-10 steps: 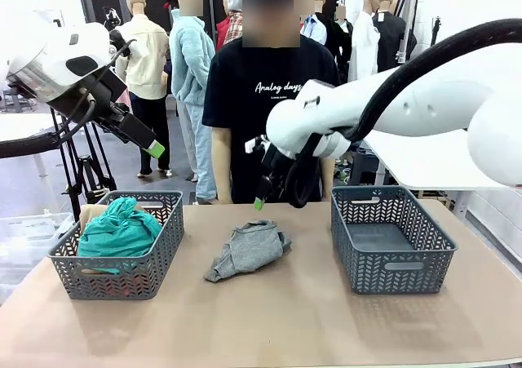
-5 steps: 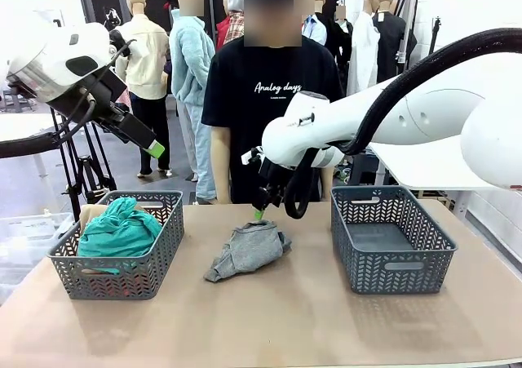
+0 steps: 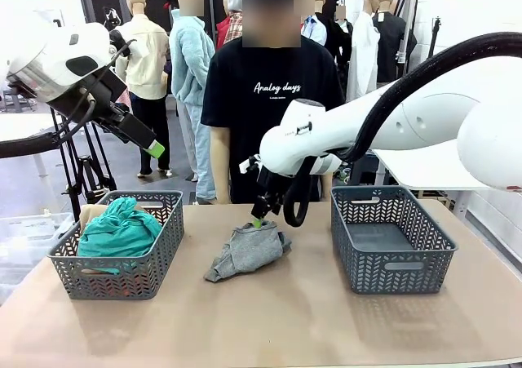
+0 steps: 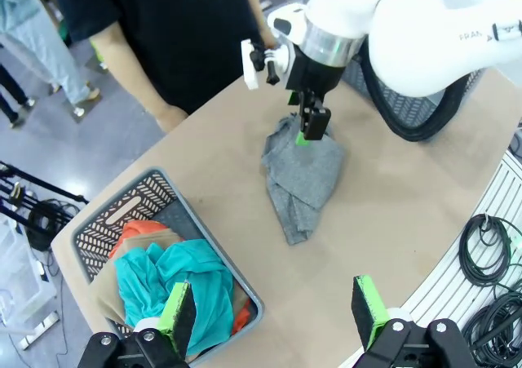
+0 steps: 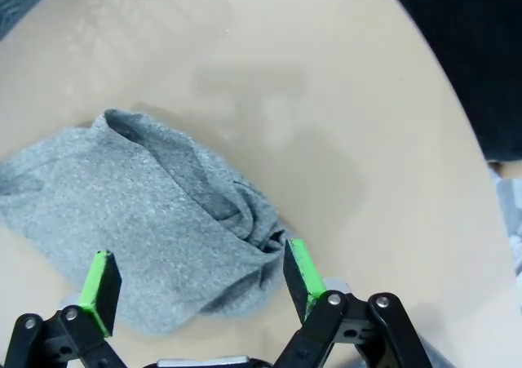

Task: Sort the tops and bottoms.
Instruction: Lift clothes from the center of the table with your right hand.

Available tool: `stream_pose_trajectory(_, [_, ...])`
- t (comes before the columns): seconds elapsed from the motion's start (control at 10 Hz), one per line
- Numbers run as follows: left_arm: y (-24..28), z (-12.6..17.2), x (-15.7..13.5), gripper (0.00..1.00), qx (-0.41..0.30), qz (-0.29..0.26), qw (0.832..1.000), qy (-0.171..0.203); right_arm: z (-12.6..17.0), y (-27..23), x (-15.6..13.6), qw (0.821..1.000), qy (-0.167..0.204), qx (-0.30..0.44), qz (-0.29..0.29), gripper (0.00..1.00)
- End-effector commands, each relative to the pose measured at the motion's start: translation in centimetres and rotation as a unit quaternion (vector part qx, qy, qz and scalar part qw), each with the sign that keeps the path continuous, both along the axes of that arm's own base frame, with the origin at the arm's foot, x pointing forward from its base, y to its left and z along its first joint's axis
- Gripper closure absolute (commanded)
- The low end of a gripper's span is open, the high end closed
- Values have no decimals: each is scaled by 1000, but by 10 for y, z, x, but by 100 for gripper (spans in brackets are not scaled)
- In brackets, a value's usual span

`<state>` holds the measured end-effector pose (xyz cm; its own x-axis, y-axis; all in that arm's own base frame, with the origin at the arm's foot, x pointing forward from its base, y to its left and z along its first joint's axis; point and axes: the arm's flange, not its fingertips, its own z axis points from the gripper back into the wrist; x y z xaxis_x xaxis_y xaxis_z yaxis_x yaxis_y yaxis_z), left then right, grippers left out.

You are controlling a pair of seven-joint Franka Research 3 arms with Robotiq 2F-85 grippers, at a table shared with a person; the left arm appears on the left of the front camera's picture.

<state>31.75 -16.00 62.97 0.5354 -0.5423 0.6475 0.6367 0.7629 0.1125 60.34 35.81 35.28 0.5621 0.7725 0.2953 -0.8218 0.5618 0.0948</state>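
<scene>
Grey cloth garment lies crumpled at centre frame on the tan table, directly beneath the right gripper, whose green-padded fingers stand open just above its far edge. At upper left the left gripper hangs open above a grey basket holding the teal-green garment.

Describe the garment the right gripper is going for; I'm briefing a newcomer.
On the tan wooden table, look between the two grey plastic baskets. The crumpled grey cloth garment lies there alone, loose on the tabletop, under the open right gripper.
</scene>
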Motion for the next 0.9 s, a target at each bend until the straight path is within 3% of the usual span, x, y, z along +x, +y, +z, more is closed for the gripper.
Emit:
stream_pose_trajectory(0.0, [1,0,-1,0,-6,2,1000,1,-18,7,-3,1000,0,-14,-4,0])
stream_pose_trajectory(0.5, [1,0,-1,0,-6,2,1000,1,-44,9,-7,999,30,-31,2,0])
stream_pose_trajectory(0.6, [1,0,-1,0,-6,2,1000,1,-44,10,-8,999,29,-37,6,13])
stream_pose_trajectory(0.8, [1,0,-1,0,-6,2,1000,1,-41,12,-11,999,33,-38,6,50])
